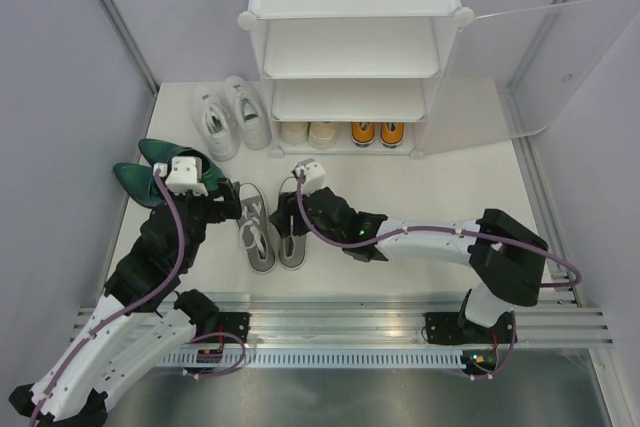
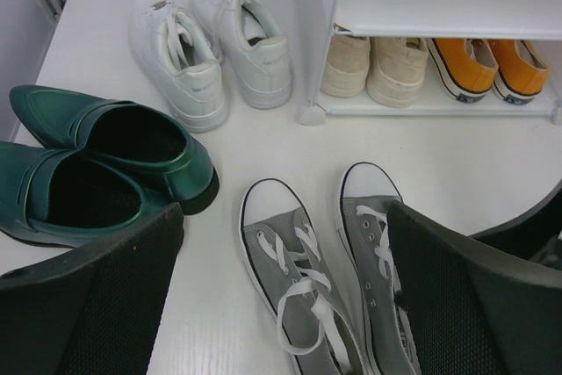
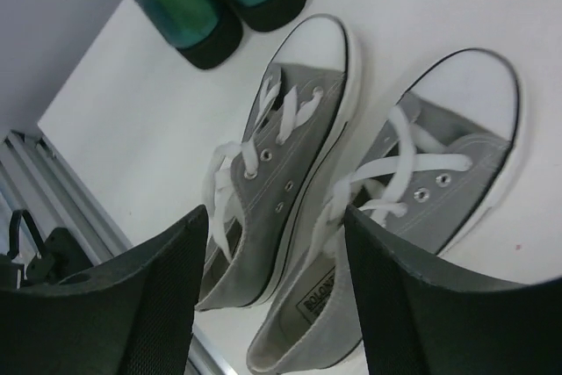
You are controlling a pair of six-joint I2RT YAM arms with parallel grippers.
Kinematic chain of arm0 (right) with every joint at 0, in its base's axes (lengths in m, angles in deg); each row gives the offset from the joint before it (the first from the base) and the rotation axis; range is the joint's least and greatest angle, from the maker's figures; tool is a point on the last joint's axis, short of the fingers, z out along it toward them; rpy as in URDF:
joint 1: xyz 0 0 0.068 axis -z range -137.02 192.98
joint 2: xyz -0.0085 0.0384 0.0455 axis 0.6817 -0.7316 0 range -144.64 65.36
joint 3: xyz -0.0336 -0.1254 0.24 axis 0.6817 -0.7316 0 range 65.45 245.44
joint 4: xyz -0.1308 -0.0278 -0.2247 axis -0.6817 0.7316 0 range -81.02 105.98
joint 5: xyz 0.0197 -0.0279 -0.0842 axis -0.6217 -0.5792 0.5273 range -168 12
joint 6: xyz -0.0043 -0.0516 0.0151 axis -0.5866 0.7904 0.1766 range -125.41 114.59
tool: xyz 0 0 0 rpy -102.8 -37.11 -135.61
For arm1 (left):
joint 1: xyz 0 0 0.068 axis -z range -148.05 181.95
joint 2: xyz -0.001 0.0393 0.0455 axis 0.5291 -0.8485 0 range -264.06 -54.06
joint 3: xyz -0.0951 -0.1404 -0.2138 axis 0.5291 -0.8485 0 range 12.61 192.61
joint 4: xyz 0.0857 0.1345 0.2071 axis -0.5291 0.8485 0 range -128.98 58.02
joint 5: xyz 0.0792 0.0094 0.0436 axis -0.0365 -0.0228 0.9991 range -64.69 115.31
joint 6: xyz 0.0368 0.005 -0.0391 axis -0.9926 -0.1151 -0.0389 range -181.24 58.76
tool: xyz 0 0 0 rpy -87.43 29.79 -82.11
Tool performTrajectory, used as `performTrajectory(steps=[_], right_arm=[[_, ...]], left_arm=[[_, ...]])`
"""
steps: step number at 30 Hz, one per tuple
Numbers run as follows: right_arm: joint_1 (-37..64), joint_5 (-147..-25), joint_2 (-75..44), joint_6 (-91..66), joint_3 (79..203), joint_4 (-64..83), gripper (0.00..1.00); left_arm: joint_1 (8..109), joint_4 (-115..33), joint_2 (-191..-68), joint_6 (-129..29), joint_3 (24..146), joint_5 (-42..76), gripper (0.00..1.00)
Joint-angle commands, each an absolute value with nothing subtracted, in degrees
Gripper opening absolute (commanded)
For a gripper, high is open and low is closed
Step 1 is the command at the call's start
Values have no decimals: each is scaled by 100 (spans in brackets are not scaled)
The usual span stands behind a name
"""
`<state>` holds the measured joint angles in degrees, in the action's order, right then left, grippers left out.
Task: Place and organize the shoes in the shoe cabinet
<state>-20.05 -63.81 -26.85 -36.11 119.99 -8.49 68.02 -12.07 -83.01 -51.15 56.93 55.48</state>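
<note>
The grey canvas shoes (image 1: 258, 232) lie side by side on the white table, toes toward the white shoe cabinet (image 1: 350, 7). My left gripper (image 1: 230, 205) is open just left of them. In the left wrist view it (image 2: 285, 305) straddles the left grey shoe (image 2: 299, 270), and its right finger overlaps the other grey shoe. My right gripper (image 1: 287, 213) is open over the right grey shoe. In the right wrist view it (image 3: 277, 305) spans the heels of both grey shoes (image 3: 281, 164). The cream pair (image 1: 308, 132) and the orange pair (image 1: 378, 133) stand on the bottom shelf.
The dark green shoes (image 1: 140, 172) lie close to my left wrist. The white sneakers (image 1: 232, 117) stand left of the cabinet. The frosted door (image 1: 540, 67) hangs open to the right. A metal rail (image 1: 350, 312) runs along the near edge.
</note>
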Motion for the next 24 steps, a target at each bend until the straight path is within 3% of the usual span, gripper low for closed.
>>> performTrajectory(steps=[1, 13, 24], right_arm=[[-2320, -6455, -3366, -3600, 12720, -659, 68], [-3041, -5085, -5047, -3907, 14550, 1046, 76], [-3076, -4768, -5417, -4250, 14622, 1381, 72]], left_arm=[[6807, -1332, -8166, -4929, 5735, 5897, 100], [6807, -1350, -8148, -4964, 5735, 5800, 100], [6807, -1350, -8078, -4929, 5735, 5774, 100]])
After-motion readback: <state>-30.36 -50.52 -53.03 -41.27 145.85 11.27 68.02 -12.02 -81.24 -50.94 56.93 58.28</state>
